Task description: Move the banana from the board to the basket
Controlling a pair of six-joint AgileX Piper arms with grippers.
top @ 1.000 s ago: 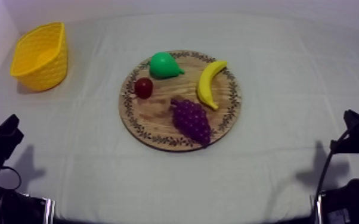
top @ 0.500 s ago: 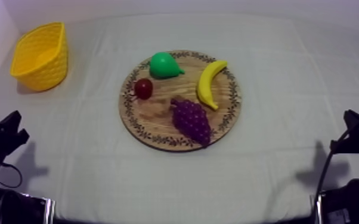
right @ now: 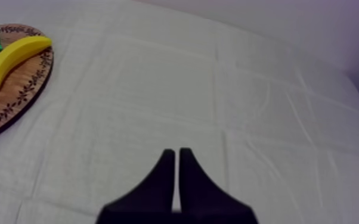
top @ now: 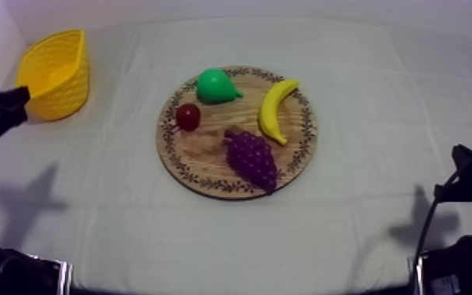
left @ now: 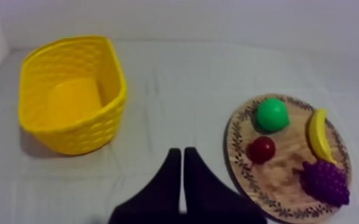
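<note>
From above, the board (top: 201, 153) sits mid-table on the cloth (top: 349, 220). The banana (top: 275, 110) lies on the board's right side near the rim. The pear (top: 216, 85) is at the far edge, the red fruit (top: 189, 116) just beside it, and the grapes (top: 251, 157) on the near side close to the banana's lower tip. The basket (top: 55, 74) stands well apart at the far left, and the left gripper (top: 19, 98) hangs well above the height of its wall. The right gripper (top: 465, 158) sits low at the right edge, well away from the board. In the left wrist view, that gripper's jaws are pressed together on nothing, over bare cloth between basket and board. In the right wrist view, the jaws are likewise pressed together over bare cloth, with the banana on the board well off to one side.
</note>
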